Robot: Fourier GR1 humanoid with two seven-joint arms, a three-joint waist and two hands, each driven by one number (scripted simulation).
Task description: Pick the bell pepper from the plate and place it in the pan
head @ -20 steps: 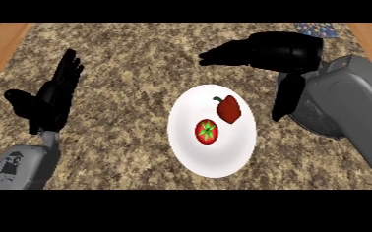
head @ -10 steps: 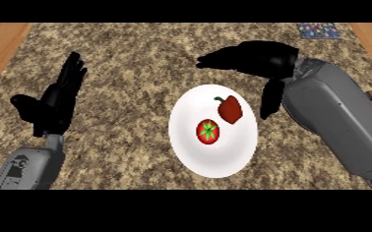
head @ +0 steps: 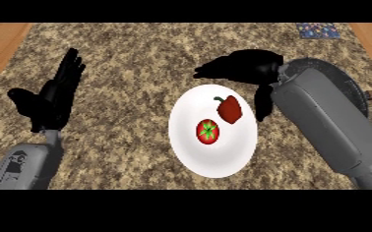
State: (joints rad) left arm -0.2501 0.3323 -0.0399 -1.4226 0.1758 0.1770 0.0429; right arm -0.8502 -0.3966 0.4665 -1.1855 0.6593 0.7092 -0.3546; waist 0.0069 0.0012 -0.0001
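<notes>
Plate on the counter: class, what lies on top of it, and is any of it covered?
On the white plate lie a dark red bell pepper and a tomato. The right hand hangs just beyond its far rim, covering neither.

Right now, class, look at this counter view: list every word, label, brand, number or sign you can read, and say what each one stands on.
No readable text anywhere in the head view.
Small dark blue patterned patch at the counter's far right: pale specks only, too small to tell whether any are letters.
Round white plate, dark red bell pepper, red tomato with green stem: no marks.
Black left hand, black right hand: no marks.
</notes>
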